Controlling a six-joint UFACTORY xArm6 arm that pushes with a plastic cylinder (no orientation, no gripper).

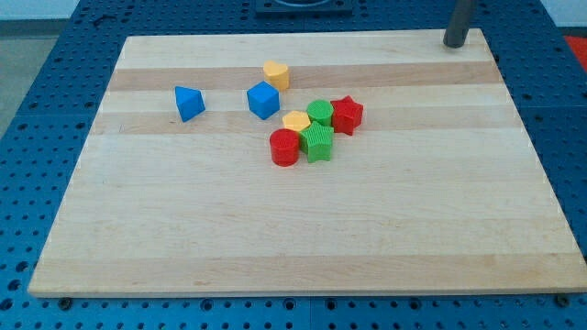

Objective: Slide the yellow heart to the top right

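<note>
The yellow heart lies near the view's top, a little left of centre, on the wooden board. My tip is at the board's top right corner, far to the right of the heart and touching no block. A blue cube sits just below the heart.
A blue triangular block lies to the left. A cluster sits in the middle: a yellow hexagon, a green cylinder, a red star, a red cylinder and a green star.
</note>
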